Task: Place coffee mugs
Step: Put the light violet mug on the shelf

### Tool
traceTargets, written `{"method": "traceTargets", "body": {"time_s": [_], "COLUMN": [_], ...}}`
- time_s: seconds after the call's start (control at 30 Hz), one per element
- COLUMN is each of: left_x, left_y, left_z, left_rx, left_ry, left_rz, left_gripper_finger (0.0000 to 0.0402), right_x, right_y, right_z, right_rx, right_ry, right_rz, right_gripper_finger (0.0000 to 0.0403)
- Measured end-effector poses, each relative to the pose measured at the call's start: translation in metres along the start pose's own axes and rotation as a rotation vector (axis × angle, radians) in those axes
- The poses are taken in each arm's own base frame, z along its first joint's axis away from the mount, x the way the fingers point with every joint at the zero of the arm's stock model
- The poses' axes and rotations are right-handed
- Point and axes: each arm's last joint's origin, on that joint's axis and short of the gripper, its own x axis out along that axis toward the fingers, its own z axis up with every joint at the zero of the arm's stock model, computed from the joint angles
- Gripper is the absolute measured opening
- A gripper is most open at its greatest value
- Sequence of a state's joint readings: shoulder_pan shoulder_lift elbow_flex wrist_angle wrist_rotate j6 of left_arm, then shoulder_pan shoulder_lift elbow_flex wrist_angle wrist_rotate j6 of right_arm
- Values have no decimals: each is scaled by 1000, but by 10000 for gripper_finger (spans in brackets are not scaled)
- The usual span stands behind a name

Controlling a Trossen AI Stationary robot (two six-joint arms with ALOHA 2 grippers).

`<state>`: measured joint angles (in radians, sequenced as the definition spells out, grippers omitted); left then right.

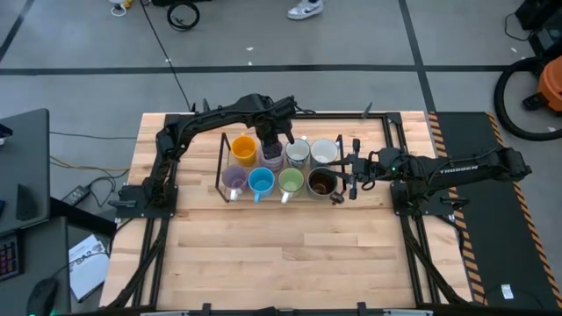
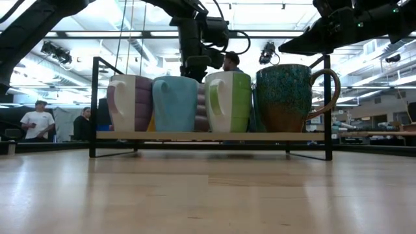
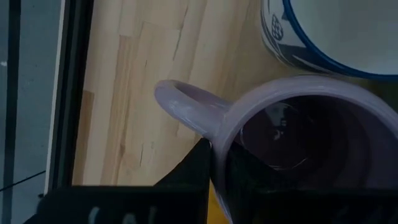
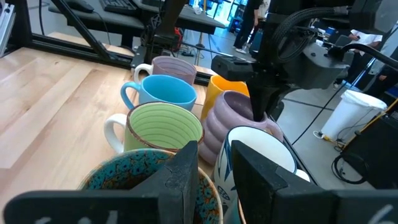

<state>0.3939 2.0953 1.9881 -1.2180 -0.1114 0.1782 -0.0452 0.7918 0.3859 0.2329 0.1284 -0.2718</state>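
— Step in hand?
— Looks like the set-down of the purple mug (image 1: 272,160) into the back row of the rack (image 1: 221,167). Left gripper (image 1: 274,149) directly above it, fingers (image 3: 199,165) closed on its wall, one inside the rim and one outside beside the handle.
— Where exactly?
— At 3 o'clock of the orange mug (image 1: 243,149), at 9 o'clock of the patterned mug (image 1: 298,153), at 12 o'clock of the gap between the blue mug (image 1: 261,182) and the green mug (image 1: 291,182). Base apparently down at board level, seen from table (image 1: 281,254) height, though mostly hidden behind the front row.
— And the other arm?
— Right gripper (image 1: 345,182) at 3 o'clock of the dark mug (image 1: 321,183), low over its rim. Gripping nothing.
— Next move?
— Probably a release: a small opening only, given the tight neighbours on both sides, then a straight lift clear of the rim. No sideways drift, or a knock to the orange or the patterned one.
— Risk?
— Inner finger catching the wall on the way up and tipping the mug. Worth confirming a flat seat before letting go.
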Motion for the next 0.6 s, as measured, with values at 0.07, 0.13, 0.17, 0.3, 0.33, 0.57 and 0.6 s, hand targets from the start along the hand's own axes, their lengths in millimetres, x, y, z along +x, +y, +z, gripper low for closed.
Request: {"method": "traceTargets", "body": {"time_s": [0.07,0.13,0.17,0.3,0.33,0.57,0.6], "left_x": [0,0,0,0,0,0,0], "left_y": [0,0,0,0,0,0,1], "left_z": [0,0,0,0,0,0,1], "left_rx": [-10,-11,-11,-11,-11,-13,-14], "left_ry": [-2,-1,-1,-1,-1,-5,-8], "left_rz": [0,0,0,0,0,1,2], "left_gripper_finger": [37,37,37,37,37,37,37], "right_x": [0,0,0,0,0,0,0], "right_y": [0,0,0,0,0,0,0], "right_z": [0,0,0,0,0,0,0], "right_rx": [0,0,0,0,0,0,0], "right_ry": [0,0,0,0,0,-2,-4], "right_rz": [0,0,0,0,0,8,15], "right_gripper_finger": [103,103,103,103,103,103,103]}}
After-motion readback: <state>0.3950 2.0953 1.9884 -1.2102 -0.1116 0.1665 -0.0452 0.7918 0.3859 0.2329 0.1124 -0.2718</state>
